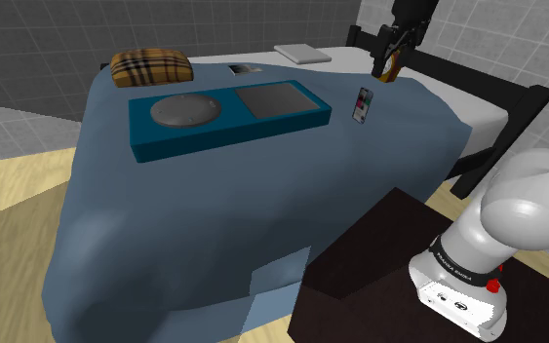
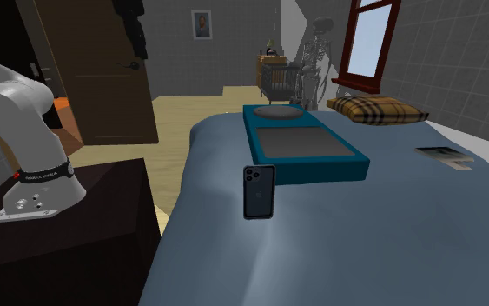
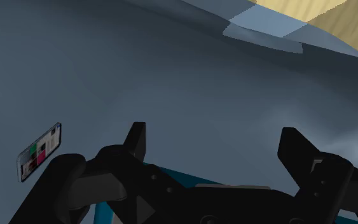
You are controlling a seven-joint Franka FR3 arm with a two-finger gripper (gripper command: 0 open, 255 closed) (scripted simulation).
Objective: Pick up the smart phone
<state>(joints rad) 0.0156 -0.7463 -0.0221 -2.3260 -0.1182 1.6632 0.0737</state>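
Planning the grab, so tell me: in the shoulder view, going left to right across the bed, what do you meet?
plaid cushion → teal tray → smart phone → gripper, open, above the blue cover

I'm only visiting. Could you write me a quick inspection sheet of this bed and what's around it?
Surface: bed under a blue blanket.
Job's things: smart phone looks upright, beside the teal tray, untouched.
Clutter: plaid cushion; booklet.
Grippers: tool open, above the blanket, holding nothing.
Cables: nothing seen.
Surroundings: skeleton, window, wooden door.
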